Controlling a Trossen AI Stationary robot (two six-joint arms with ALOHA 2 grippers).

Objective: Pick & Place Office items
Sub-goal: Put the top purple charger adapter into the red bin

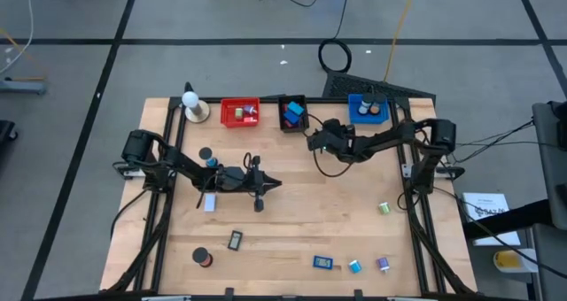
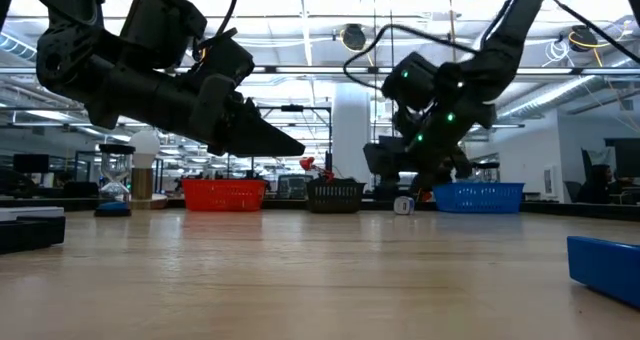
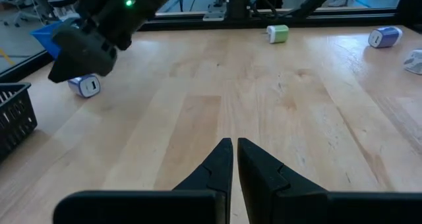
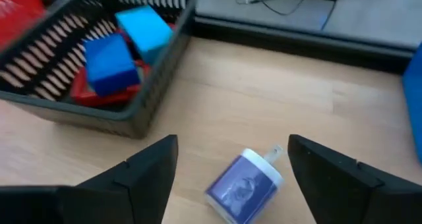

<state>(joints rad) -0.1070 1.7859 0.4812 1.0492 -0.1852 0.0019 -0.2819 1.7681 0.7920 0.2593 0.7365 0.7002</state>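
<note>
My right gripper [image 4: 232, 143] is open and low over the table, just in front of the black bin [image 4: 99, 85]. A small purple-and-white USB charger lies on its side on the wood between the two fingers, with a gap on each side. The left wrist view shows the same charger [image 3: 84, 85] under the right gripper [image 3: 74, 66]. My left gripper [image 3: 234, 145] is shut on nothing and hovers above the table's middle [image 1: 275, 184]. Loose items lie about: a green USB charger, a purple USB charger, a blue block [image 1: 322, 263] and a black-framed rectangle [image 1: 235, 240].
A red bin [image 1: 239, 112], the black bin [image 1: 292, 113] holding blue blocks, and a blue bin [image 1: 368, 109] line the far edge. A white ball on a tan base [image 1: 193, 106] stands far left. Two sand timers stand on the left half.
</note>
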